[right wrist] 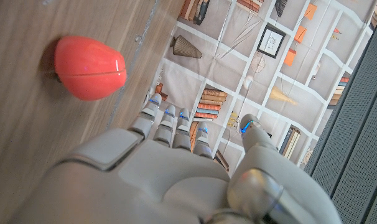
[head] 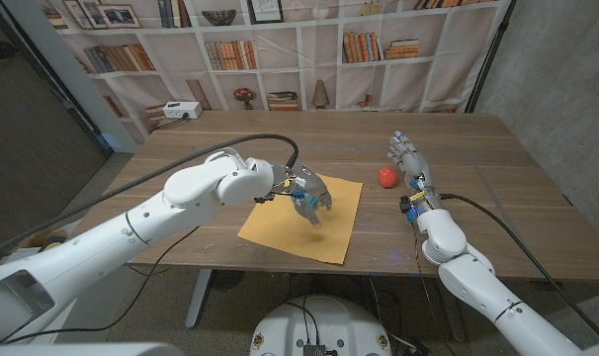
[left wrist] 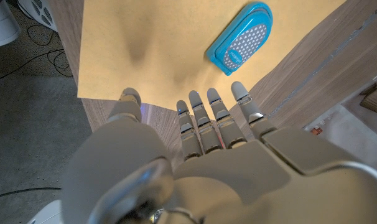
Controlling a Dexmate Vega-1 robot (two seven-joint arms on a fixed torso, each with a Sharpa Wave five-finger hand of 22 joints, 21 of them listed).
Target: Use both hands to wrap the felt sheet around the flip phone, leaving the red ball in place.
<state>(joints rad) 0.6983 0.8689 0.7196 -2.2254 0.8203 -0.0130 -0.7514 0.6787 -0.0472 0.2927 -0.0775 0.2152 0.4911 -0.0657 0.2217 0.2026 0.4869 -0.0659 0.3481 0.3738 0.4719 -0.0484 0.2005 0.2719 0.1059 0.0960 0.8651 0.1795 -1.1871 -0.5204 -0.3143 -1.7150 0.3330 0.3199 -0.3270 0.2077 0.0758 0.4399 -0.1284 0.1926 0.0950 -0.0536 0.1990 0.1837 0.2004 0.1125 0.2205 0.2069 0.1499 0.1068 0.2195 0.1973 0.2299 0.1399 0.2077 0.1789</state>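
I see my left hand spread, holding nothing, over the felt near the phone; right hand spread beside the ball.

Beyond my fingertips, past the far edge of the wooden table, hangs a backdrop printed with bookshelves: rows of books, framed pictures, a bowl and small ornaments. Ahead of my left fingers and off to their outer side, a white box stands near the table's far left corner. Black cables trail over the wood behind my right fingers. Yellow felt lies below my left fingers.
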